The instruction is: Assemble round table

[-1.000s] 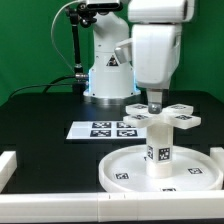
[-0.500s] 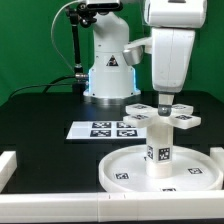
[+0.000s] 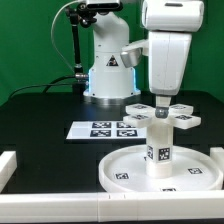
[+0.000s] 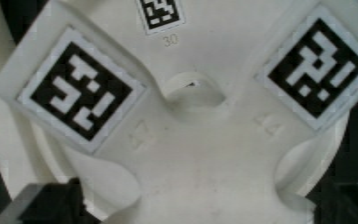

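The large rimmed round disc lies flat on the table at the exterior view's lower right. The short thick cylinder leg stands upright on its middle. The cross-shaped base sits on top of the leg, its tagged arms spread out. My gripper hangs straight above the base's centre, with its fingers down at the base's level on either side of the hub. In the wrist view the cross-shaped base fills the picture, with its centre hole and two tags. The jaws look open around it; only dark corners of them show.
The marker board lies flat left of the disc. White border blocks line the table's left and front edges. The robot's own base stands at the back.
My gripper has shifted toward the exterior view's right, then settled slightly lower over the base's centre. The cross-shaped base, leg and disc have not visibly moved.
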Controlling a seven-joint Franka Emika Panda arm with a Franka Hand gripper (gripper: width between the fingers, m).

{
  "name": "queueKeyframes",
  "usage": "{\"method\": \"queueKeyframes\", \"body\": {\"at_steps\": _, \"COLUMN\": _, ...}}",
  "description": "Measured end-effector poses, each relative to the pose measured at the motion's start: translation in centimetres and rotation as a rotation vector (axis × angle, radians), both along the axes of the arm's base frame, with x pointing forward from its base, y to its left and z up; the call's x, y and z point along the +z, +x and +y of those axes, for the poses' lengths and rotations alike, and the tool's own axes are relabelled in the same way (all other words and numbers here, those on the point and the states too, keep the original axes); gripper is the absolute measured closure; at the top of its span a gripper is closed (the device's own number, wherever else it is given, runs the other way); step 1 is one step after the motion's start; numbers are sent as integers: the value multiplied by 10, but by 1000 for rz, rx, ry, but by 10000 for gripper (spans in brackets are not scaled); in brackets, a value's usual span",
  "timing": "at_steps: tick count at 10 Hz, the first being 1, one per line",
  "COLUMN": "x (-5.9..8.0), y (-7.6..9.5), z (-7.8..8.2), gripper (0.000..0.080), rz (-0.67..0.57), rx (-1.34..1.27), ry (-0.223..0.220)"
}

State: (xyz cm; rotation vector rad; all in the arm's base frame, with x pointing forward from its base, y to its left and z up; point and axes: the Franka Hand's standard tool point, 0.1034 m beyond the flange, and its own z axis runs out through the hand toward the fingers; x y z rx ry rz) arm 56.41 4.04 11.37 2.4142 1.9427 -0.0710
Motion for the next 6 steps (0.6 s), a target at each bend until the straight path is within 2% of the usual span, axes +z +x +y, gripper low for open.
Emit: {"method": "queueKeyframes", "body": {"at_steps": 6, "x": -11, "y": -4, "z": -6, "gripper": 151, "rz": 20, "rx": -8, "ry": -5}}
